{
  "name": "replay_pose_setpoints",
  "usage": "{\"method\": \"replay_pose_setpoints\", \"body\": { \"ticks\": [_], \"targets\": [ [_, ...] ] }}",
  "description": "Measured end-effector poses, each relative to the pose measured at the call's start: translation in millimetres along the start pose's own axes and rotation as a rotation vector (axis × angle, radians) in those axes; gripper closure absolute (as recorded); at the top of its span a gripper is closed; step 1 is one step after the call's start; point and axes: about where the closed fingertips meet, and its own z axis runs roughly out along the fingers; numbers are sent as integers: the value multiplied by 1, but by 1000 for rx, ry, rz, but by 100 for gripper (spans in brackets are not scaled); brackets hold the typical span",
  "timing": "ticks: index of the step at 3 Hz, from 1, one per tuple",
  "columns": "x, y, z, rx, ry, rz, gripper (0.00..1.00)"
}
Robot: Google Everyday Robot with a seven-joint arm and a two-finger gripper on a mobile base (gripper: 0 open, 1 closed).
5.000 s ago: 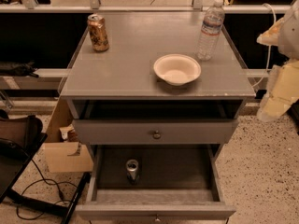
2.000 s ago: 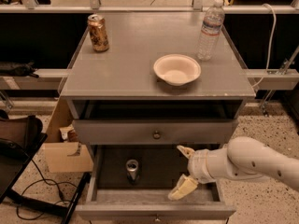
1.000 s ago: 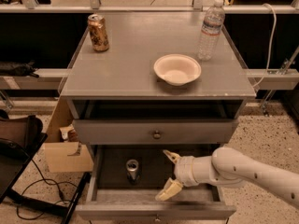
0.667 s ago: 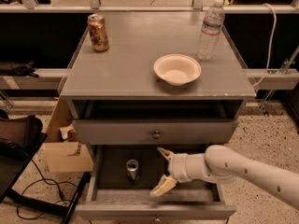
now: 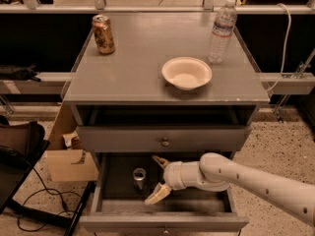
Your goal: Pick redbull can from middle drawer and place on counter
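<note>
In the camera view, the only one here, the redbull can (image 5: 140,179) stands upright on the dark floor of the middle drawer (image 5: 116,183), which is pulled out toward the near side, and sits left of the drawer's centre. The arm reaches in from the right, and the gripper (image 5: 151,179) hangs inside the drawer just to the right of the can. Its two pale fingers (image 5: 158,193) are spread wide apart, one tip pointing far and one near, with nothing held. The can looks to be just outside the gap rather than between the fingers, though the depth is hard to judge. The step in hand is therefore the approach for the grasp. The next move likely calls for a short slide left until the can's body sits between the fingers, then a close and a straight lift clear of the closed drawer front (image 5: 165,138) above. On the counter (image 5: 138,68), bare space lies at the near left, between the gold-brown can (image 5: 103,34) at the far left and the bowl (image 5: 186,73); a water bottle (image 5: 221,31) stands far right.
</note>
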Motion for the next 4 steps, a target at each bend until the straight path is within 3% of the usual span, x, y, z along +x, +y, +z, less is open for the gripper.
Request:
{"method": "replay_pose_setpoints", "body": {
  "ticks": [1,2,4],
  "targets": [
    [3,3,27,-32,-45,23,0],
    [9,0,54,-73,-73,21,16],
    [9,-3,55,-71,-76,22,63]
  ]
}}
